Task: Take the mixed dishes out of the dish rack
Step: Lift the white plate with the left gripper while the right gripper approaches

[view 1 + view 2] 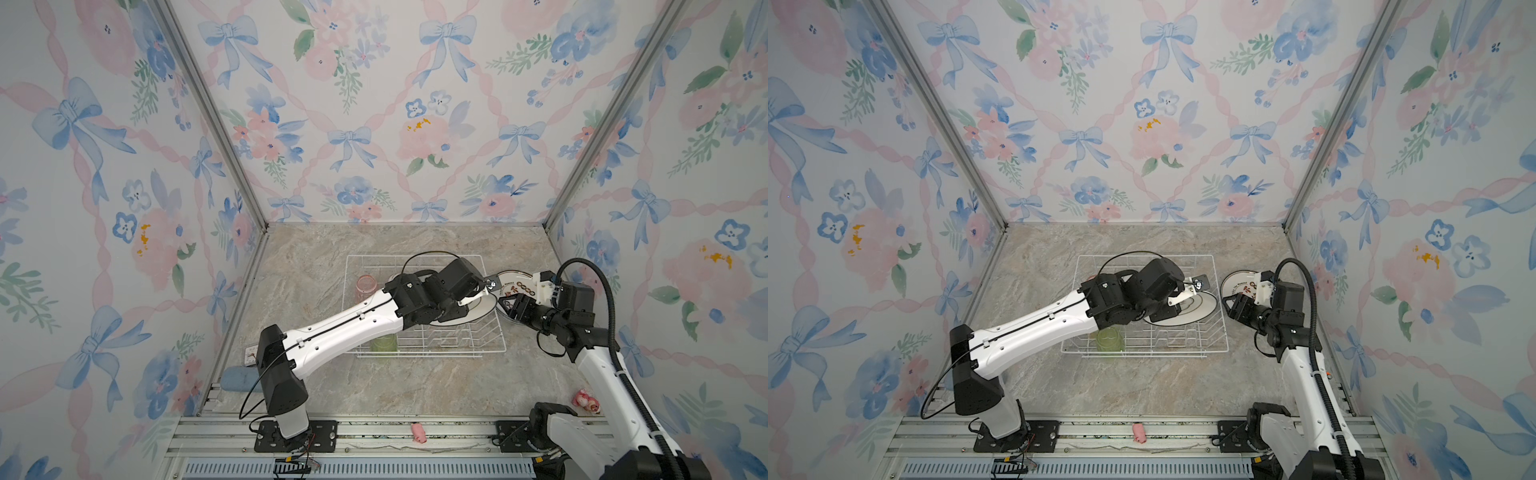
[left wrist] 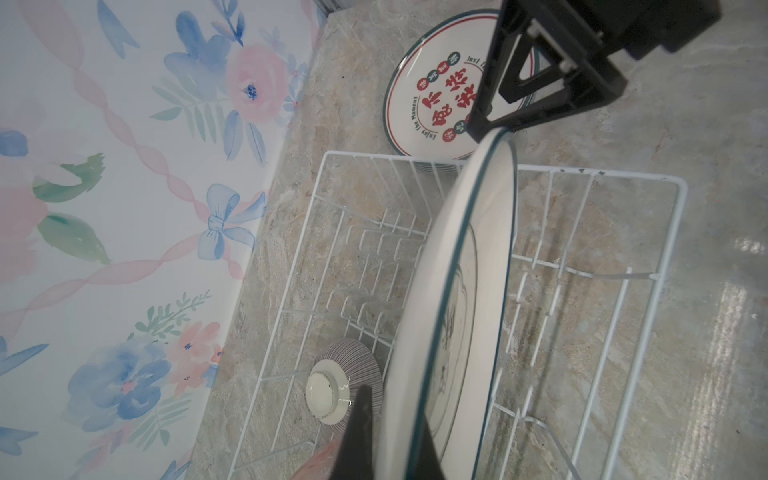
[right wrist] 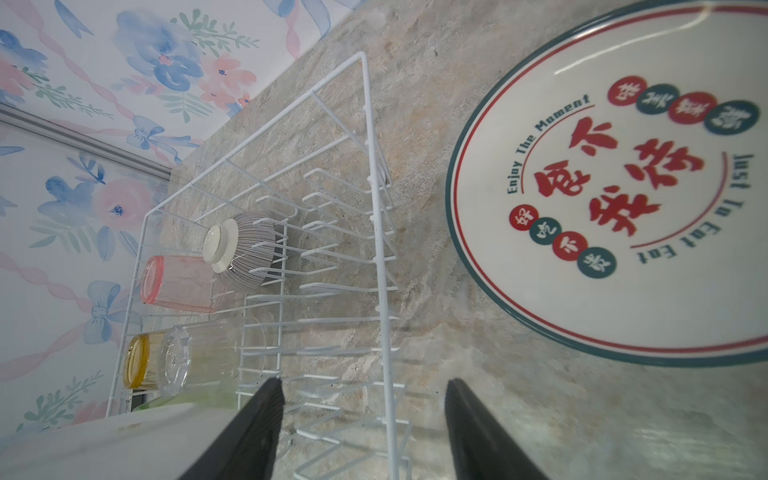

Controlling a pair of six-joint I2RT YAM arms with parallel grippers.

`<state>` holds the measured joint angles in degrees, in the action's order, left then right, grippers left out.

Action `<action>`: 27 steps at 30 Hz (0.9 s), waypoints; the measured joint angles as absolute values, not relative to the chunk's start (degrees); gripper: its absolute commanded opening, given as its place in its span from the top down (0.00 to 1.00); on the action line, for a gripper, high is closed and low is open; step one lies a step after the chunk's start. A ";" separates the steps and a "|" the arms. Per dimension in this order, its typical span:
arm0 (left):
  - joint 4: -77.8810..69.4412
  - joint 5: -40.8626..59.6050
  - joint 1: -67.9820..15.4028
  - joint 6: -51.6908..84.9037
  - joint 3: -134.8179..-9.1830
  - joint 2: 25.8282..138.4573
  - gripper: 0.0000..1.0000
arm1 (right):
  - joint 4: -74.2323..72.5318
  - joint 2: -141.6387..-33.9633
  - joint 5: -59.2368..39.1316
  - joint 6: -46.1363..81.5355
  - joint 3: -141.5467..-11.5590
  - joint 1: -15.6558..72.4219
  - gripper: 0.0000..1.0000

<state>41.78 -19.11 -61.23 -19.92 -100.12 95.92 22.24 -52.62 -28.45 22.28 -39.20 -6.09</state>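
Observation:
My left gripper (image 2: 395, 415) is shut on the rim of a white dark-rimmed plate (image 2: 440, 291), tilted on edge over the right end of the white wire dish rack (image 1: 432, 353) in both top views. My right gripper (image 3: 363, 384) stands open just right of the rack, empty, with the held plate (image 1: 478, 311) beside one finger. A stack of plates, the top one printed (image 3: 623, 208), lies on the table right of the rack. In the rack are the ribbed bowl (image 3: 245, 249) and the pink (image 3: 178, 282), yellow (image 3: 139, 361), clear (image 3: 187, 357) and green (image 1: 384, 343) tumblers.
Flowered walls close in the marble table on three sides. A blue sponge (image 1: 241, 378) lies at the front left. A small pink figure (image 1: 586, 401) sits at the front right. Another pink bit (image 1: 419, 432) rests on the front rail.

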 measured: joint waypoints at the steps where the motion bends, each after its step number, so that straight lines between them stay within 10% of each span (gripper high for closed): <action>1: 41.23 -17.96 -60.12 -19.22 -99.39 94.63 1.00 | 22.24 -51.79 -28.47 22.28 -39.20 -6.24 0.35; 27: 16.91 26.37 -35.14 2.11 -79.77 84.29 1.00 | -11.94 -47.03 -56.93 34.54 -29.71 -3.66 0.37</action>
<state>16.91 26.37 -35.14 2.11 -79.77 84.29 -11.94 -47.03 -56.93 34.54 -29.71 -3.66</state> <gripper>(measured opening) 0.051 0.634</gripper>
